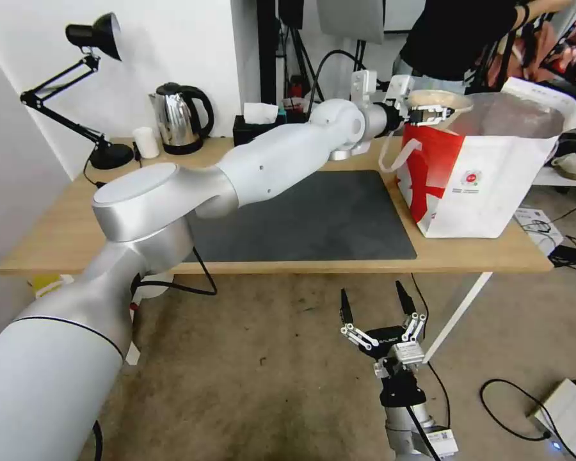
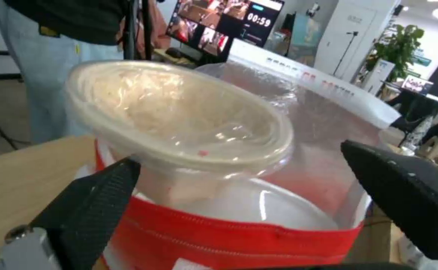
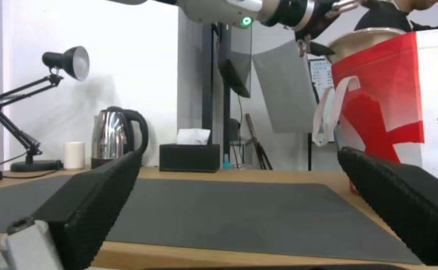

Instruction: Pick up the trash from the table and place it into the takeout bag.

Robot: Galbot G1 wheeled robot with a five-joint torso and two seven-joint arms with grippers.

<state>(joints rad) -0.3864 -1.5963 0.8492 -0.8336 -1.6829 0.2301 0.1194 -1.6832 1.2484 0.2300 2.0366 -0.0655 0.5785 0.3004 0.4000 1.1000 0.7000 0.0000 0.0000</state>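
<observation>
The round clear-lidded beige container sits tilted in the mouth of the takeout bag, over its red near wall. My left gripper reaches across the table to that rim and stands open; its black fingers are spread wide on either side of the container, and the far one is well clear of it. The foil lining shows behind the container. My right gripper is held open and empty in front of the table's front edge. From there the bag shows at the end of the dark grey mat.
A black desk lamp, a small white cup, a steel kettle and a black tissue box line the table's far side. A person in black stands behind the bag. Cables and a white box lie on the floor.
</observation>
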